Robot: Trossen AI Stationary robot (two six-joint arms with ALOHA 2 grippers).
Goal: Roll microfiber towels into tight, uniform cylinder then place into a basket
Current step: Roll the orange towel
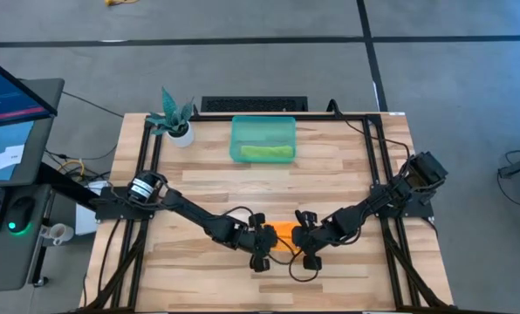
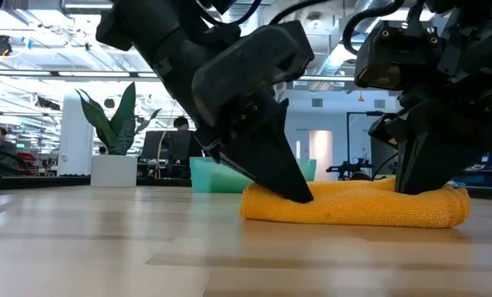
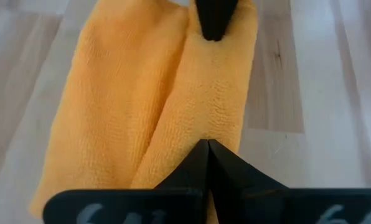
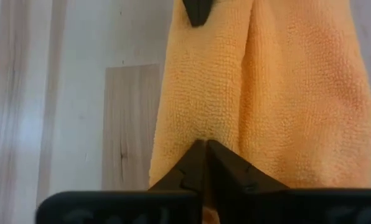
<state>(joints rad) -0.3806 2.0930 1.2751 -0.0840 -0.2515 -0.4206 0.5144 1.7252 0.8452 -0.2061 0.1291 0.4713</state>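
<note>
Two towels are counted. One orange microfiber towel is lying folded on the worktop near its front edge. One lime green towel is already sitting in the single teal basket at the back. The left tool and right tool are each pinching an opposite end of the orange towel, fingers closed on it. Judged soft, light and limp; hold is best taken at the folded edge.
</note>
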